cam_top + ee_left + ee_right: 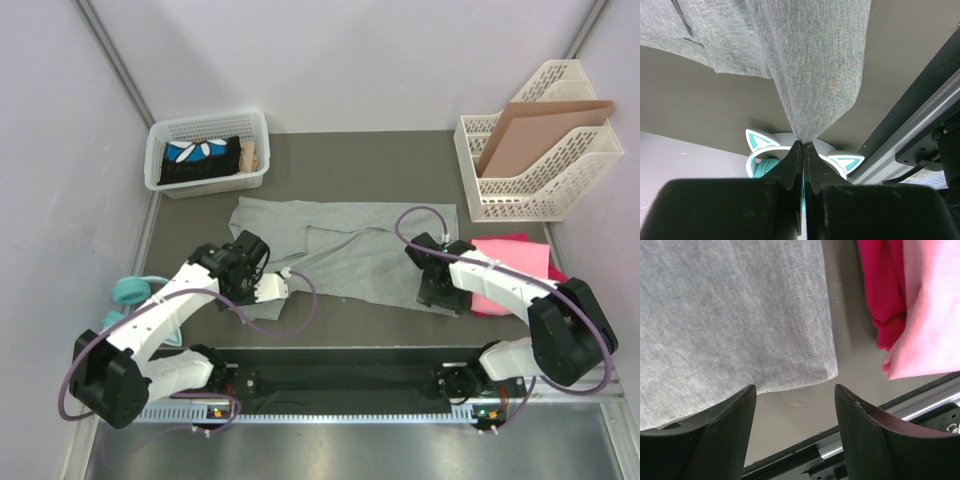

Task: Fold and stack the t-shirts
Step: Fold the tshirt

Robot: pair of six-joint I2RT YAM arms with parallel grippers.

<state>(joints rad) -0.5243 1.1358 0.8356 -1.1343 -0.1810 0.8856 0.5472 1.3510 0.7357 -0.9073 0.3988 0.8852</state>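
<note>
At the far left of my grey bench [370, 165] sits a white slotted basket [208, 184]. It holds a dark cloth [200, 160] with a blue and white print, perhaps a flower. At the far right stands a cream file rack [520, 205] with a brown cardboard sheet [545, 125] leaning in it. Teal cat-ear headphones [130, 292] lie just off the bench's left edge.

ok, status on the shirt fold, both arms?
Status: left pincer shut on grey t-shirt near edge, cloth tented up. Right side: right pincer open over its near right corner, not gripping. Beside it, pink t-shirts piled, nothing blocking.
</note>
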